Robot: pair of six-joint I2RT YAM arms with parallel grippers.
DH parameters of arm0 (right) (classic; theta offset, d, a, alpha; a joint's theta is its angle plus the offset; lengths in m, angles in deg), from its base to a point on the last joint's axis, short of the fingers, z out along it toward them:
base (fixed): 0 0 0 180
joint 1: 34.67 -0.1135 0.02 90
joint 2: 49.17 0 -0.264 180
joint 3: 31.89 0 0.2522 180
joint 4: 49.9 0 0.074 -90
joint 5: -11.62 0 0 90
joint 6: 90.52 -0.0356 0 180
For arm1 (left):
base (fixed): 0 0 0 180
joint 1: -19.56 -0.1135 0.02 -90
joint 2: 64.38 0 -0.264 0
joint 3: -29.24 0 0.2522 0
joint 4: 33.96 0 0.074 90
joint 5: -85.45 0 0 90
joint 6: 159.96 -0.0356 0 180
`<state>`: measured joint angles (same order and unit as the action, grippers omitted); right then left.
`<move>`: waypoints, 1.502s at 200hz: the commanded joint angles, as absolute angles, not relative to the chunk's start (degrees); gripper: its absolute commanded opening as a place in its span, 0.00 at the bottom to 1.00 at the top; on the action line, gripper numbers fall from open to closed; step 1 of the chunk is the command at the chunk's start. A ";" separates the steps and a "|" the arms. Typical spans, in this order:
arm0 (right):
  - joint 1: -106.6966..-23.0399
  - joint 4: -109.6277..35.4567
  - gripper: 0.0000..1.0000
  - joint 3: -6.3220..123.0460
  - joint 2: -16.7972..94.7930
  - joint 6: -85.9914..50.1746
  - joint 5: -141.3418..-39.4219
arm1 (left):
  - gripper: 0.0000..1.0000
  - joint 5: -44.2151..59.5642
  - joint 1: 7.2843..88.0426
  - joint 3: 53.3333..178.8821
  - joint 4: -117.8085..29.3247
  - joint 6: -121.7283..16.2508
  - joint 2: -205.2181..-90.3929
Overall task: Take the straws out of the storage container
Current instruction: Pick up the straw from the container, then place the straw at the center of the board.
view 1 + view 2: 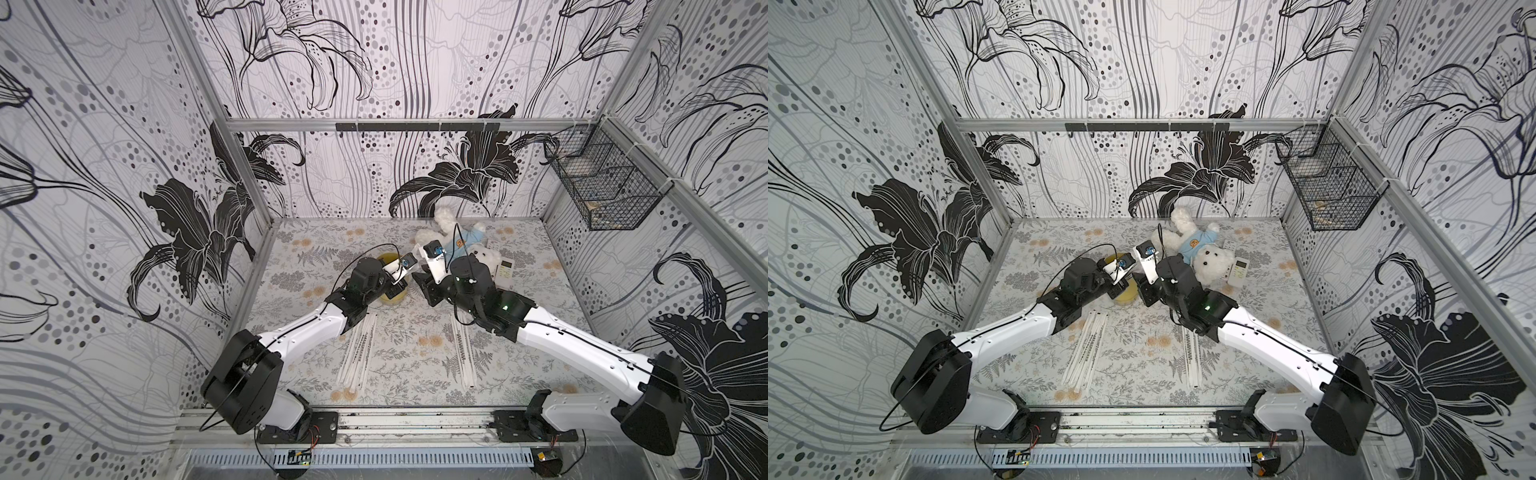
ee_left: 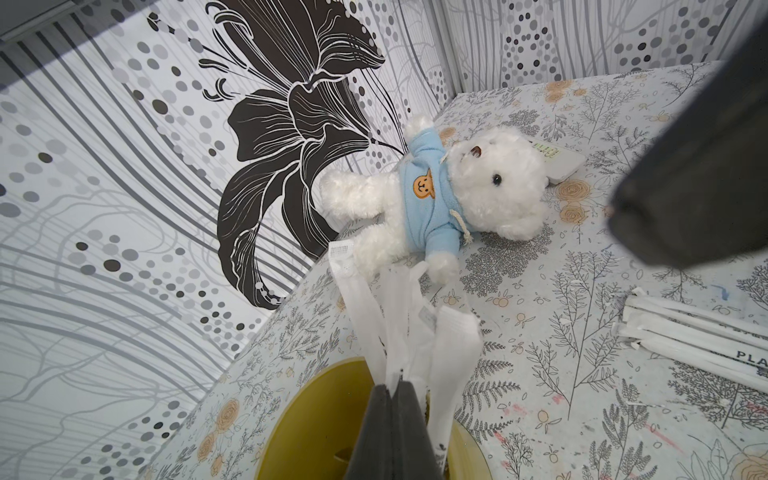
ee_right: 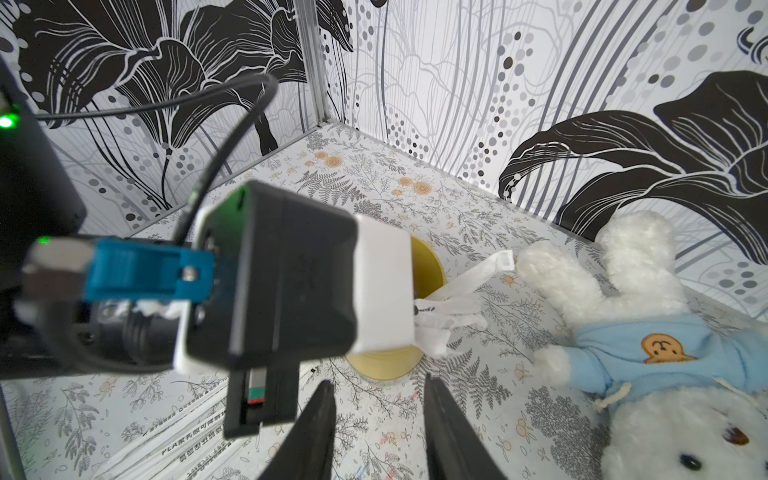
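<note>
Lily-patterned walls enclose the floral table; left hand clenches straws at the storage container, right hand released.

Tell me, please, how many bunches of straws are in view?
3. One bundle lies by the left arm, a second bundle by the right arm, and a third bundle sticks out of the yellow cup, pinched in the left hand. More may hide under the arms.
</note>
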<state>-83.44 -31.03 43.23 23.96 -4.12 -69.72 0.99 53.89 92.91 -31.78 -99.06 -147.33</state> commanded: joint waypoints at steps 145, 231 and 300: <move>-83.18 -27.07 0.47 44.32 15.77 -5.31 -74.05 | 0.00 -14.45 60.64 103.32 -49.93 -73.38 -124.80; -76.02 -17.38 0.61 36.93 6.43 -13.73 -77.41 | 0.00 -0.82 68.65 104.13 -50.06 -56.93 -129.94; -62.61 -15.03 0.62 26.53 0.40 -21.23 -88.35 | 0.00 12.49 71.44 103.35 -41.42 -41.84 -143.11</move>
<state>-64.56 -16.58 27.91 3.93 -17.98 -84.75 5.27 69.89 104.28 -50.14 -50.30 -140.21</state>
